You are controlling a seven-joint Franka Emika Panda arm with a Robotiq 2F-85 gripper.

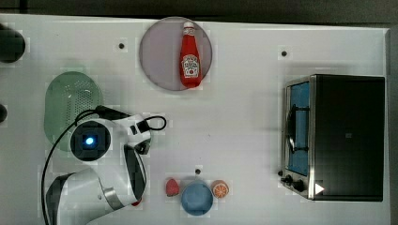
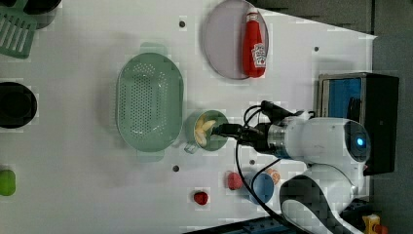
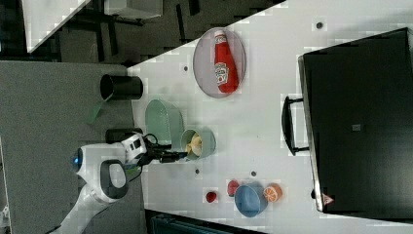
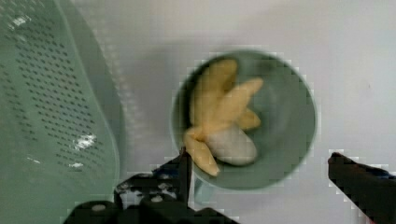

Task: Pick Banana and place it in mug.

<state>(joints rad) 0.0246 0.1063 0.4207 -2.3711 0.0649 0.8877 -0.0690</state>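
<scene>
Centre of the wrist view, the banana [image 4: 219, 116] lies inside the mug [image 4: 289, 140]; my gripper [image 4: 259, 175] hangs spread and empty above, so I judge the drop done.

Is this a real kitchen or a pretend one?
Probably a pretend one on a lab table: a robot gripper hangs over a mug holding a toy banana, near a ketchup bottle and toaster oven.

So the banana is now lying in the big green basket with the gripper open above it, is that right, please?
Not quite: the banana lies in the small green mug, beside the basket, as the wrist view shows. The gripper is indeed open above it.
</scene>
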